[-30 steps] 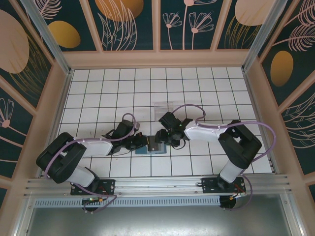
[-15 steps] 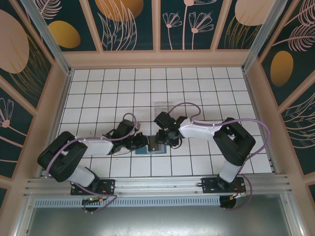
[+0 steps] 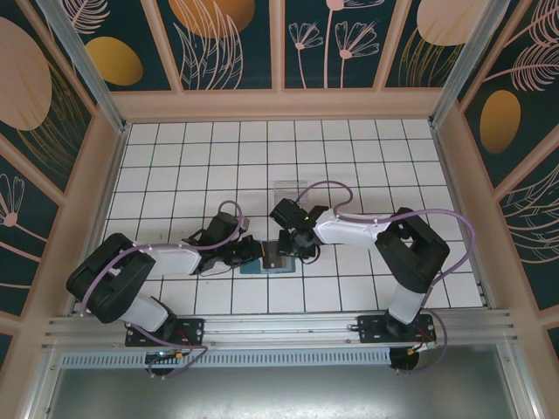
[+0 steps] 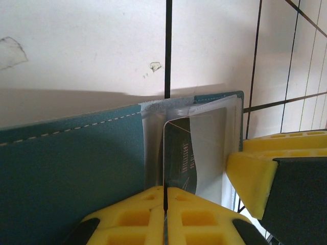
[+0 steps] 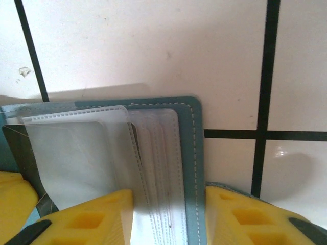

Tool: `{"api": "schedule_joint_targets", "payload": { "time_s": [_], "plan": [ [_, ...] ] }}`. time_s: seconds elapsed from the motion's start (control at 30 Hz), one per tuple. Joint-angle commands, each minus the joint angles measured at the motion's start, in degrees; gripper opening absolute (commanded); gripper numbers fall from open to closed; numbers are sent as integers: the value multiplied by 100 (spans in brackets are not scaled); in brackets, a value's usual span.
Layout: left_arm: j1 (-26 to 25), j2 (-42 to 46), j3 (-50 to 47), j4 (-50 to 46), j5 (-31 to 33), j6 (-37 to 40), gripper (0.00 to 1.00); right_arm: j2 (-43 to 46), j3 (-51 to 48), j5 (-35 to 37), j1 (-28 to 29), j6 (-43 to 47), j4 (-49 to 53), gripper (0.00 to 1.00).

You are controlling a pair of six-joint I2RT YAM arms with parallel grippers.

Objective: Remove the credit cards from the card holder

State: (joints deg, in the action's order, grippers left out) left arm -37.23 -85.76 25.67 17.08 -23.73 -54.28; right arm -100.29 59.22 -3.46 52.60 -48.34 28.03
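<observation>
Left wrist view: cards (image 4: 180, 153) still inside the card holder (image 4: 71, 168), left jaws pinching it, right jaws around it, grip unclear.

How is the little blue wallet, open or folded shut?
Open: the card holder is unfolded, its inner slots and clear sleeves showing, a card tucked inside.

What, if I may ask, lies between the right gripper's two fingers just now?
In the right wrist view, the card holder's teal stitched edge and its clear plastic sleeves lie between the right gripper's yellow fingers.
</observation>
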Motion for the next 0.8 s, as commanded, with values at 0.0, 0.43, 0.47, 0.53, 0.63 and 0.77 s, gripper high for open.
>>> {"api": "schedule_joint_targets", "payload": {
  "time_s": [0.0,0.43,0.47,0.53,0.63,0.77],
  "plan": [
    [41,160,11,-395,259,170,10,-205,-95,153,53,9,242,34],
    [41,38,-141,141,-43,-29,23,-221,-77,77,41,37,191,29],
    [41,18,-169,176,-40,-48,23,-218,-68,74,44,37,192,29],
    [41,-26,-184,207,-44,-73,24,-205,-69,83,44,44,189,29],
    [36,-79,-233,366,-107,-126,24,-215,-60,67,44,59,180,29],
    [41,-133,-337,751,-282,-258,25,-217,-64,48,43,61,154,28]
  ]
}}
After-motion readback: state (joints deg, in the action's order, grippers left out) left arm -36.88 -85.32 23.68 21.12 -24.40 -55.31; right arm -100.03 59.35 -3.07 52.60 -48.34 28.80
